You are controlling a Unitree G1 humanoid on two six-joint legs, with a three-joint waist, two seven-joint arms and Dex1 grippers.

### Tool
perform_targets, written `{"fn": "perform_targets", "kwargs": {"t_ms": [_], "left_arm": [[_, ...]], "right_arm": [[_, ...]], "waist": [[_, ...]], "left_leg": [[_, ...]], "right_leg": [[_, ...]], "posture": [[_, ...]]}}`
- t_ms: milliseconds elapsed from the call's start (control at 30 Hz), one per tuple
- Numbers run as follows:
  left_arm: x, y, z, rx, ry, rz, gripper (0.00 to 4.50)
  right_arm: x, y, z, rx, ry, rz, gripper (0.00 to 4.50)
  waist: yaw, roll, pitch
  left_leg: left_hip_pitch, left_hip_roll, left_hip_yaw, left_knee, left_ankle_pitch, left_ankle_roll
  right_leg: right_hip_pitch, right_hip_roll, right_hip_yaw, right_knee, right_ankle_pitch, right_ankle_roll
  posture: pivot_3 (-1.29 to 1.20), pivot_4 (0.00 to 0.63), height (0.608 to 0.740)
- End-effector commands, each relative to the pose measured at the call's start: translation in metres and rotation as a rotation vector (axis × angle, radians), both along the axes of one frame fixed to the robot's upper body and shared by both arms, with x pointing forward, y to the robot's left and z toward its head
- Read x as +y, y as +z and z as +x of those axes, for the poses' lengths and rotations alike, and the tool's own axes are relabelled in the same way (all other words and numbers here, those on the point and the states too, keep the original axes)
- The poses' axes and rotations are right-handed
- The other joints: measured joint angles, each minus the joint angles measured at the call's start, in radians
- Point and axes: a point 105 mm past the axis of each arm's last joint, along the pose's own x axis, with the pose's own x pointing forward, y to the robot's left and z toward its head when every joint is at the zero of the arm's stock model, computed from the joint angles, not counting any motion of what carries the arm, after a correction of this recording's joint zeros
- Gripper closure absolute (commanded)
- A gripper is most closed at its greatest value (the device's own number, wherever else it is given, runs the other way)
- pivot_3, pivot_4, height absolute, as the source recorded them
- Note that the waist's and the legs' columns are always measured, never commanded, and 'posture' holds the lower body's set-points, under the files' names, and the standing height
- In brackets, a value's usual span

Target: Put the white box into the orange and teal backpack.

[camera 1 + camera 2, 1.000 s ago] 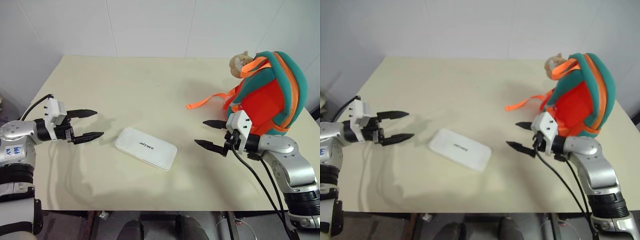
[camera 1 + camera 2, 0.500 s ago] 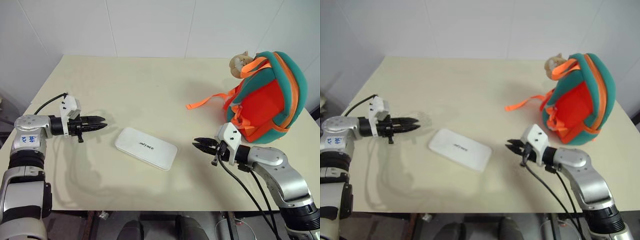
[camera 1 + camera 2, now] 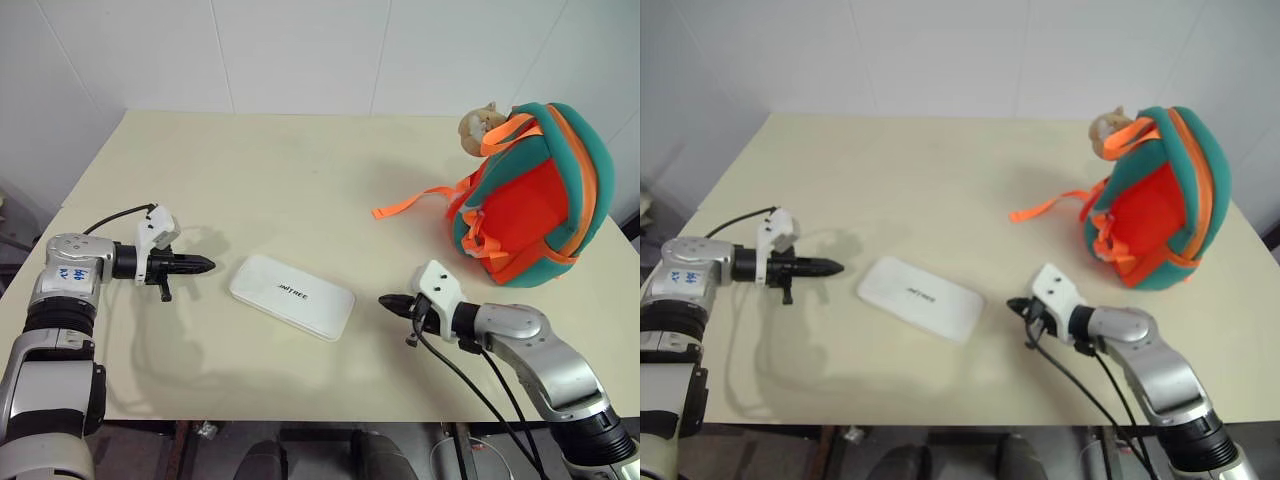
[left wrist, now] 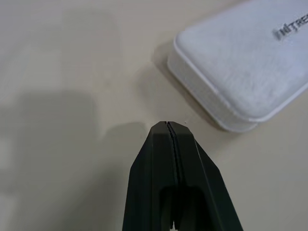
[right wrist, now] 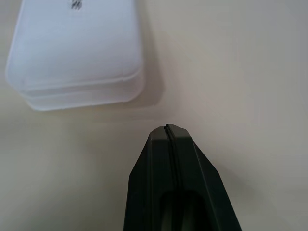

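Observation:
The white box (image 3: pixel 292 297) lies flat on the cream table (image 3: pixel 290 180) near its front middle, with small dark lettering on top. My left gripper (image 3: pixel 207 265) is shut and empty, low over the table, its tip a short way from the box's left end (image 4: pixel 240 67). On the other side my right gripper (image 3: pixel 384 300) is shut too, holding nothing, pointing at the box's right end (image 5: pixel 77 53) with a small gap. The orange and teal backpack (image 3: pixel 530 195) stands upright at the table's right side, a tan plush toy (image 3: pixel 478 121) at its top.
An orange strap (image 3: pixel 410 203) trails from the backpack onto the table toward the middle. The table's front edge (image 3: pixel 300 412) runs beneath both arms. A white tiled wall (image 3: pixel 300 50) stands behind the table.
Both grippers went from wide open to shut and sank toward the table. Their tips now point at the box's two ends. The box and backpack have not moved.

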Motion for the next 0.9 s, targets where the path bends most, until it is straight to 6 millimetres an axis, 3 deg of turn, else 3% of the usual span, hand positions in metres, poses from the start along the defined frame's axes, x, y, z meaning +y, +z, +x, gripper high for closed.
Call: {"fn": "perform_targets", "kwargs": {"t_ms": [33,267,700,900], "left_arm": [[-0.009,0.000,-0.001,-0.002,-0.042,-0.020,4.50],[-0.028,0.005,0.002,0.002,-0.082,-0.112,4.50],[-0.052,-0.019,-0.016,0.126,-0.196,-0.100,4.50],[-0.065,-0.016,-0.029,0.136,-0.257,-0.092,4.50]], "right_arm": [[0.009,0.008,-0.003,-0.041,0.032,-0.019,4.38],[0.015,-0.002,-0.005,-0.002,0.036,-0.052,4.38],[0.042,-0.001,0.010,-0.055,0.094,-0.053,4.38],[0.046,0.002,0.016,-0.073,0.125,-0.062,4.38]], "waist": [[0.000,0.000,0.000],[0.001,0.000,0.000],[-0.001,0.000,0.000],[-0.001,0.000,0.000]], "left_leg": [[0.000,0.000,0.000,0.000,0.000,0.000],[-0.001,0.000,-0.001,0.000,0.000,0.000],[0.000,0.000,-0.001,0.001,0.000,0.000],[0.000,0.000,-0.001,0.001,0.000,0.000]], "right_leg": [[0.000,0.000,0.000,0.000,0.000,0.000],[0.000,0.000,-0.001,0.000,0.000,0.000],[0.000,0.000,-0.001,0.000,0.000,0.000],[0.000,0.000,-0.001,0.001,0.000,0.000]], "posture": [[0.00,0.150,0.740],[0.00,0.150,0.740],[0.00,0.150,0.740],[0.00,0.150,0.740]]}}
